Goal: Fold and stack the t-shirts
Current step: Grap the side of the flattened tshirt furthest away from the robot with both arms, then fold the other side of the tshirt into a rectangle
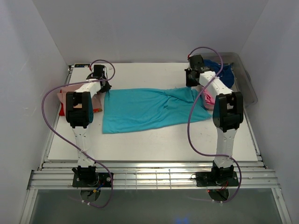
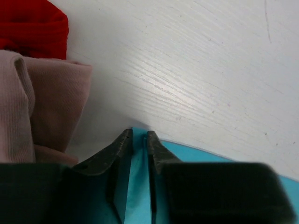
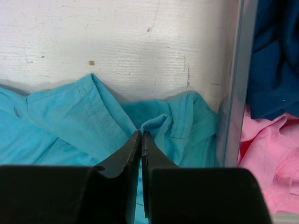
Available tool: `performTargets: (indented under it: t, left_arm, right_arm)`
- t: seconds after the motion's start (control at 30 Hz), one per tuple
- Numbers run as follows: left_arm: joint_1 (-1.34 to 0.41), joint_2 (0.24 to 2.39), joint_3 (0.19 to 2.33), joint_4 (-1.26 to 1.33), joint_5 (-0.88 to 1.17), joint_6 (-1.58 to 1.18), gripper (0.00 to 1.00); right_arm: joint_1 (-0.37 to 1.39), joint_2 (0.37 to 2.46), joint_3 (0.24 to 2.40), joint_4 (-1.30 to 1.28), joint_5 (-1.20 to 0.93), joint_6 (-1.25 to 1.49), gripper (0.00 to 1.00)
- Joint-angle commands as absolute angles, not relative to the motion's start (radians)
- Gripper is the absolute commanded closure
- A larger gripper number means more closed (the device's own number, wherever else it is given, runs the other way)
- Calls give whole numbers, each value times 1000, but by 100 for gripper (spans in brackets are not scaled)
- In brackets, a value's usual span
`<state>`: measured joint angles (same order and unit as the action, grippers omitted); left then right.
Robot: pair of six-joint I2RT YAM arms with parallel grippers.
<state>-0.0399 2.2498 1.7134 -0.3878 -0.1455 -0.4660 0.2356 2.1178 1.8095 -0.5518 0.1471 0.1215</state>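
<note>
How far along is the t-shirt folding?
Done: a salmon-pink t-shirt and a red t-shirt look folded at left. In hand: the turquoise t-shirt lies spread; the right gripper pinches its far edge, the left gripper straddles a corner. Left: a navy t-shirt and a bright pink t-shirt in the tub.

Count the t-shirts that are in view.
5: turquoise tee spread centrally; salmon tee and red tee at the left edge; navy tee and pink tee in the tub, right. Others may be hidden.

Can't see most of salmon-pink cloth tee (image 1: 61, 95) & red cloth tee (image 1: 62, 112) behind left arm (image 1: 78, 108), top cam. Can't see all of navy cloth tee (image 3: 275, 56), cut by rt-wrist view's edge. Can't tell whether left gripper (image 2: 139, 134) pinches turquoise cloth tee (image 1: 145, 109).
</note>
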Motion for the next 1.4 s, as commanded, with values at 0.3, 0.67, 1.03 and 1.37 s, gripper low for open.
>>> performTargets:
  t: [0.3, 0.67, 1.03, 1.37]
  left_arm:
    - [-34, 2237, 1770, -417, -156, -459, 100]
    - [-34, 2231, 1901, -460, -181, -413, 100]
    - [-34, 1987, 1556, -339, -227, -414, 100]
    - [-32, 1798, 1348, -291, -209, -419, 100]
  right_arm:
    - [232, 2131, 2046, -604, 235, 89, 92]
    - [216, 2137, 2111, -621, 204, 71, 92]
    - [224, 1875, 1674, -528, 176, 87, 92]
    - [238, 1769, 1531, -552, 183, 87, 92]
